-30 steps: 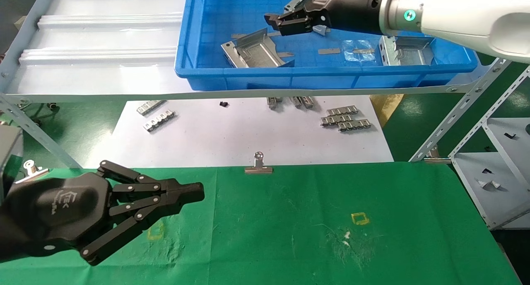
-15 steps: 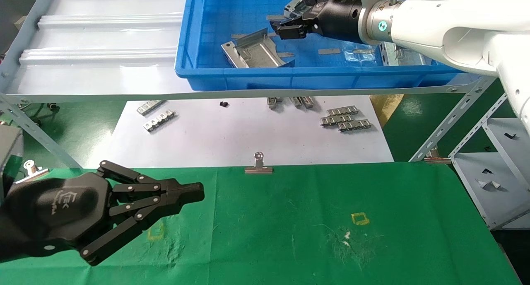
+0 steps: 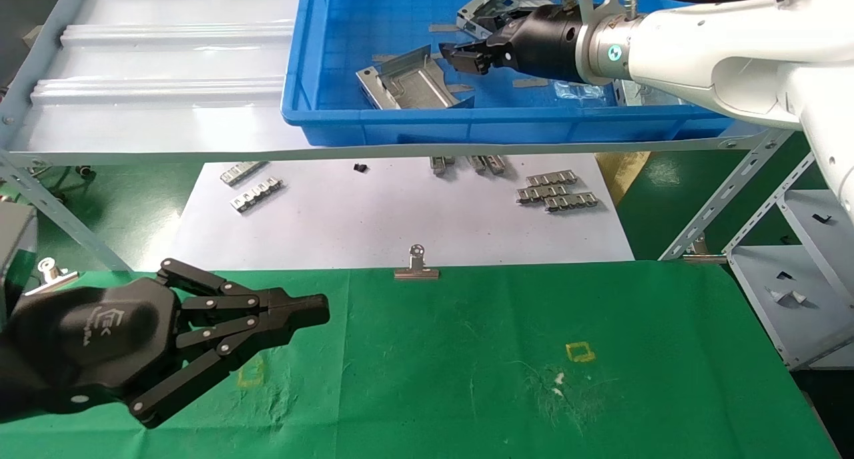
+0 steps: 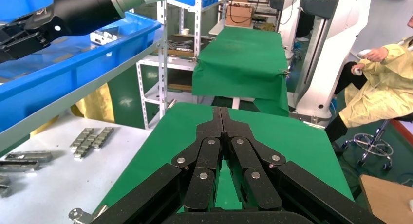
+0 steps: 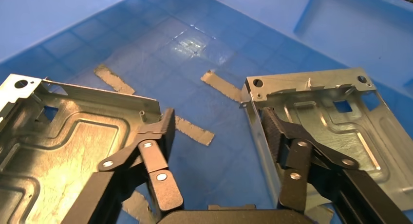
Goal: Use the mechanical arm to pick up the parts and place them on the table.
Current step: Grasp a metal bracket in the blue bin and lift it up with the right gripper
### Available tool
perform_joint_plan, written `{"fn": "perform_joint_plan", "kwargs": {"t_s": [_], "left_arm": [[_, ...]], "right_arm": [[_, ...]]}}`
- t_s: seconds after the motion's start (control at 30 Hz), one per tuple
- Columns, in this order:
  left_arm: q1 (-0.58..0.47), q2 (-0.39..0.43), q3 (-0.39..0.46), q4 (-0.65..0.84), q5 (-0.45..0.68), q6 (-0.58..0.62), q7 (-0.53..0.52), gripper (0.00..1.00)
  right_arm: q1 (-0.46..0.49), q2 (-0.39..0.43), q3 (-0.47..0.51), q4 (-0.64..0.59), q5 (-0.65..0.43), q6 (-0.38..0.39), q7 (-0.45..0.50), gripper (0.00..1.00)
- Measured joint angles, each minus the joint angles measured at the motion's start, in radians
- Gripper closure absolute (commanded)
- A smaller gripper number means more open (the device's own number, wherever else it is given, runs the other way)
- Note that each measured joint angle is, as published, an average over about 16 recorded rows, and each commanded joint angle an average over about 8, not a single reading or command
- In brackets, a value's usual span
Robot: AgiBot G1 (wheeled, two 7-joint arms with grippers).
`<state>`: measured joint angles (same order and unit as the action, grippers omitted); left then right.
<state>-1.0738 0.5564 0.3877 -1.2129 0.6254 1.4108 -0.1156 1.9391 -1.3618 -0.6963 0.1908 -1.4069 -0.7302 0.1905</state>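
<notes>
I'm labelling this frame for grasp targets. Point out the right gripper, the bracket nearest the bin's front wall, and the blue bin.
right gripper (image 3: 464, 53): head view, between its fingertips.
bracket (image 3: 417, 85): head view, embossed flat plate.
blue bin (image 3: 427, 131): head view, front wall.

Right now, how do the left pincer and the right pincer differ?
The left pincer is shut and empty, high over the green table; the right pincer is open, reaching into the blue bin. The right pincer sits between two metal brackets; the left pincer is near none. Both are black with jointed link fingers.
</notes>
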Motion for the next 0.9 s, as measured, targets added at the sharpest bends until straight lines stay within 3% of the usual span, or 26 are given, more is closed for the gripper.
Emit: {"fn": "perform_joint_plan", "kwargs": {"t_s": [0.47, 0.5, 0.73, 0.77, 0.9], "left_arm": [[0.000, 0.000, 0.000, 0.000, 0.000, 0.000, 0.000, 1.00], [0.000, 0.000, 0.000, 0.000, 0.000, 0.000, 0.000, 0.93], [0.000, 0.000, 0.000, 0.000, 0.000, 0.000, 0.000, 0.05], [0.000, 0.000, 0.000, 0.000, 0.000, 0.000, 0.000, 0.00], [0.000, 0.000, 0.000, 0.000, 0.000, 0.000, 0.000, 0.00]], "right_arm": [[0.007, 0.004, -0.050, -0.009, 0.020, 0.039, -0.031, 1.00], [0.007, 0.004, -0.053, -0.009, 0.021, 0.043, -0.035, 1.00], [0.013, 0.006, -0.065, -0.005, 0.038, 0.072, -0.073, 1.00], [0.016, 0.006, -0.066, -0.003, 0.040, 0.075, -0.079, 1.00], [0.032, 0.012, -0.071, 0.003, 0.050, 0.073, -0.105, 1.00]]}}
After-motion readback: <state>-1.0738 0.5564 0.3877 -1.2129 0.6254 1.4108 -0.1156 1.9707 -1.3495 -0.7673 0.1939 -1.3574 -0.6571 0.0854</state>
